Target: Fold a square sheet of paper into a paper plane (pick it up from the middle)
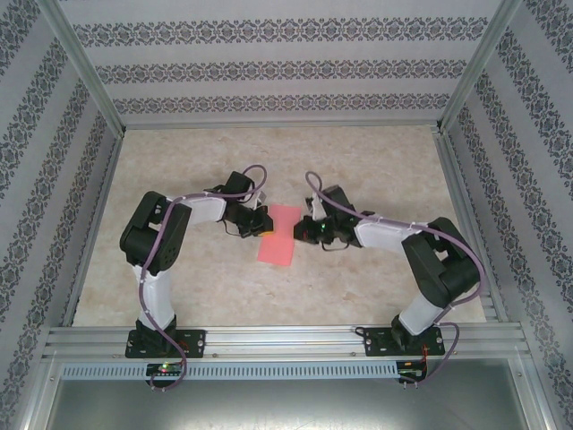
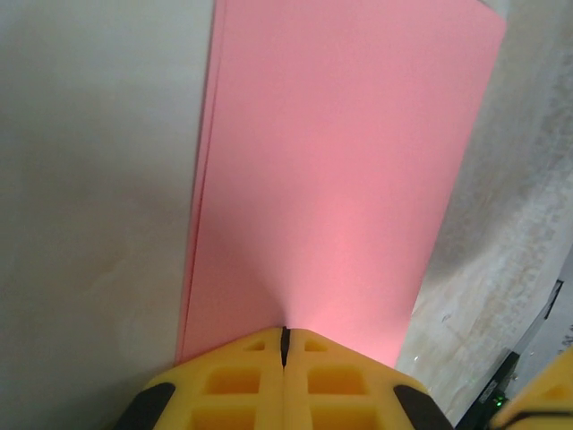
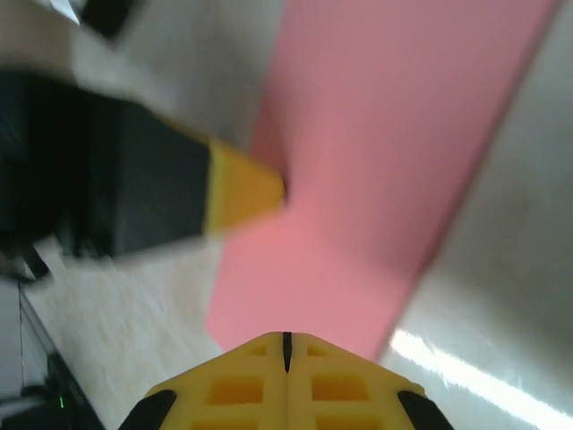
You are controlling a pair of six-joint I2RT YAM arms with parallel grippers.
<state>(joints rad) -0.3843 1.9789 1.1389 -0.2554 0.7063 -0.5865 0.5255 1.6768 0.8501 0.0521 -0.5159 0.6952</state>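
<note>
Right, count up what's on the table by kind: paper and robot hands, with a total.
pink paper sheet: 1
robot hands: 2 (left hand, right hand)
Total: 3

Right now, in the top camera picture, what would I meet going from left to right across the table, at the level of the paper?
Left arm → left hand → pink sheet of paper → right hand → right arm.
</note>
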